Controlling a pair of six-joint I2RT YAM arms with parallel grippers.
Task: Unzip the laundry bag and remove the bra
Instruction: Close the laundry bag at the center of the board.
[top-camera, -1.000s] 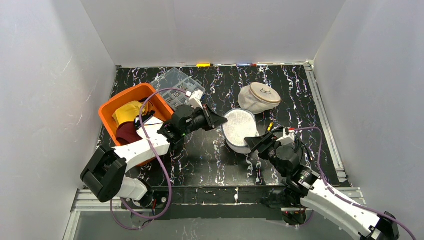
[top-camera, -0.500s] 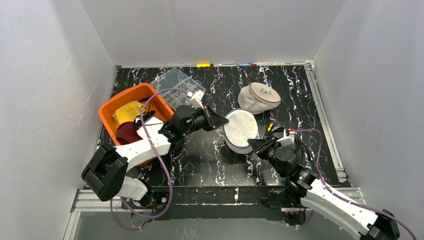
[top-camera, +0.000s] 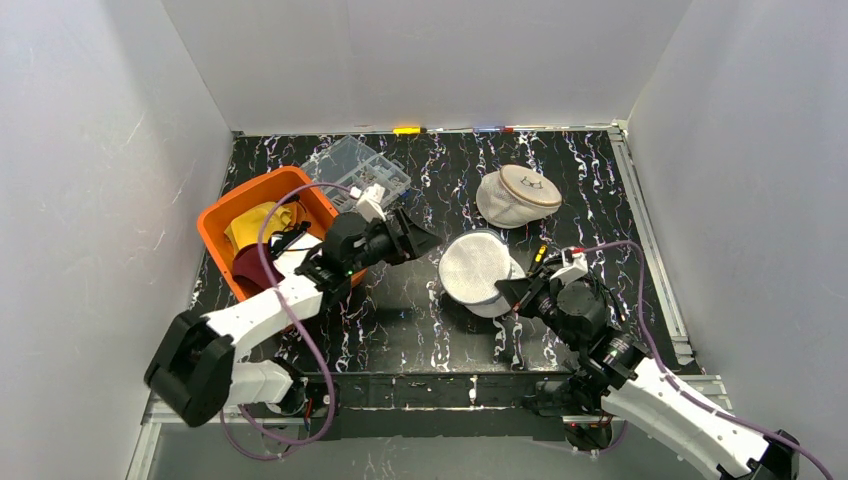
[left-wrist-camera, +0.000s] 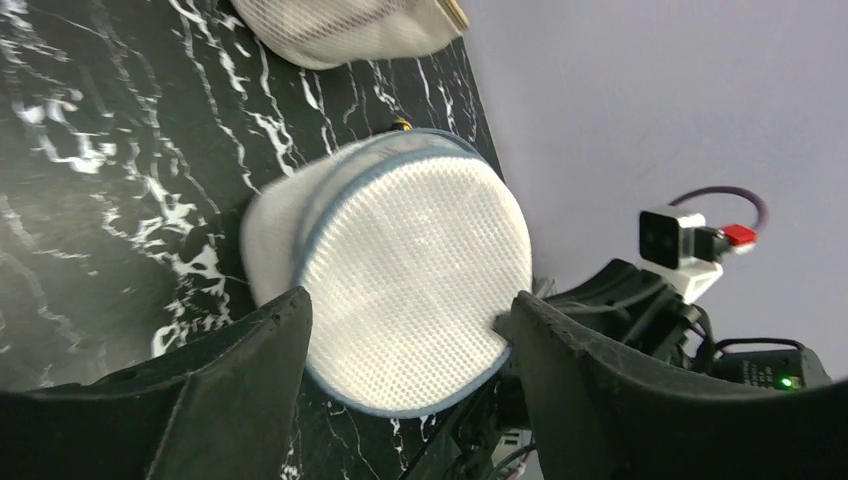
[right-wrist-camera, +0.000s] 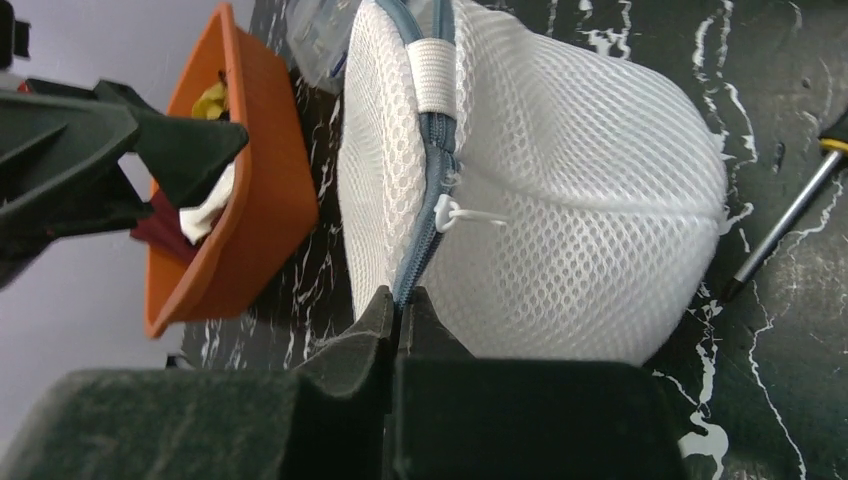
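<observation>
Left end effector (top-camera: 420, 232): jaws wide apart and holding nothing; a second ago they were closed at the laundry bag, now they sit just beside it, off the mesh
Right end effector (top-camera: 507, 290): gone from wide to fully closed; I read the tips as pinched on the bag's rim, at the blue band
Laundry bag (top-camera: 474, 268): held up above the tabletop (top-camera: 400, 320) between the two arms, round mesh face towards the left arm; it has shifted slightly since the hold changed sides
Meaning for the task: I judge this a hand-over; the right side now anchors the bag, the left is freed to go for the puller; nothing is unzipped yet
Right wrist view: only here do I see the zipper (right-wrist-camera: 440, 150) closed along the rim, and its pull tab (right-wrist-camera: 447, 212) with a white cord; the tab lies just above the closed tips, not inside the grip
Left wrist view: shows the bag's round face framed between the open fingers, clear of both; no tab visible from this side
Bra: not visible; presumably inside, behind the mesh
</observation>
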